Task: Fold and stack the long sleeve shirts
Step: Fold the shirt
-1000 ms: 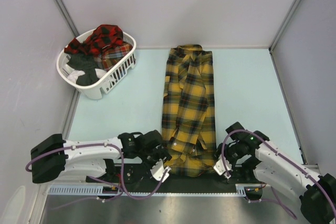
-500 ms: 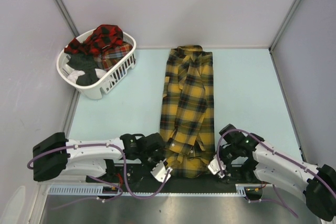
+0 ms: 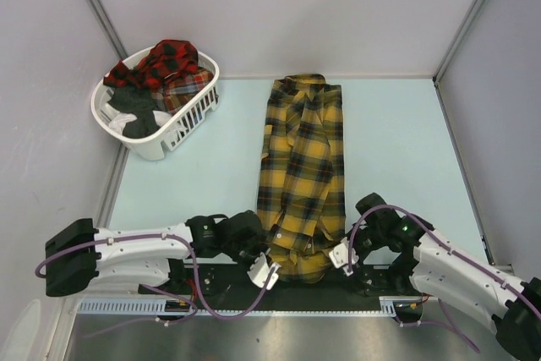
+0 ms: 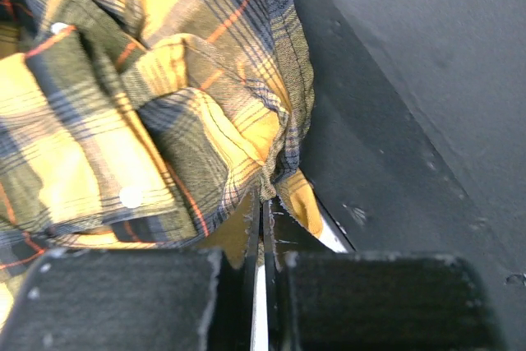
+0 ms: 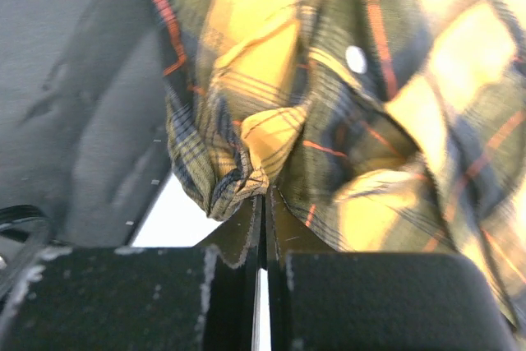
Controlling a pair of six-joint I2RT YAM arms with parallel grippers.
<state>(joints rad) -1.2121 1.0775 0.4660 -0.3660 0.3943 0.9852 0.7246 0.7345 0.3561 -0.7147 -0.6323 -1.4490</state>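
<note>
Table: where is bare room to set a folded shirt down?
Widest bare patch: table right of the yellow shirt, to the right wall. Smaller one left of it, between basket and left arm. Crowded: near edge, where left tool and right tool pinch the hem.

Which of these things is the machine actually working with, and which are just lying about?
Part of the job:
- yellow plaid shirt, its near corners pinched by the left tool and the right tool
- red plaid shirts, heaped in the basket

Just lying about:
- white basket
- dark and white clothes in it
- black mat at the near edge
</note>
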